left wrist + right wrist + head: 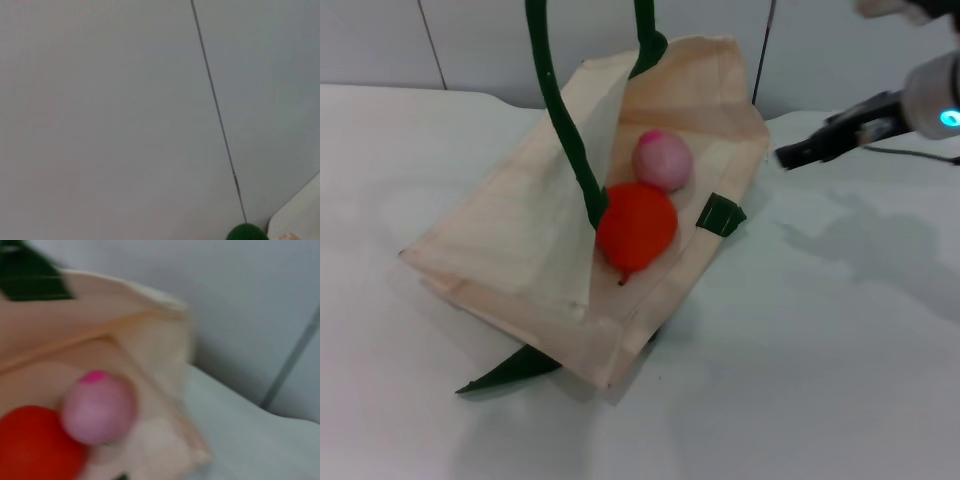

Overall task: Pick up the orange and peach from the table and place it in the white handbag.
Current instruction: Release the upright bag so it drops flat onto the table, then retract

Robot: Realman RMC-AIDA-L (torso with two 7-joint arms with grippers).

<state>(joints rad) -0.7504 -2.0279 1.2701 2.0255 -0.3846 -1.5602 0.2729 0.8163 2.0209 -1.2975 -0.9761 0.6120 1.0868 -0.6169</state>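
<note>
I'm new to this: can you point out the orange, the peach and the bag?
orange (638,226), head view, its middle.
peach (663,160), head view, its middle.
white handbag (510,250), head view, its flat side.

Wall panels (110,115) filling view, thin seam (215,105) running between; green handle (246,232) and desk (300,210) corner showing at edge.

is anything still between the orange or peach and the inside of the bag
No. The orange and the peach already lie touching inside the open white handbag. The right gripper is off to its side.
</note>
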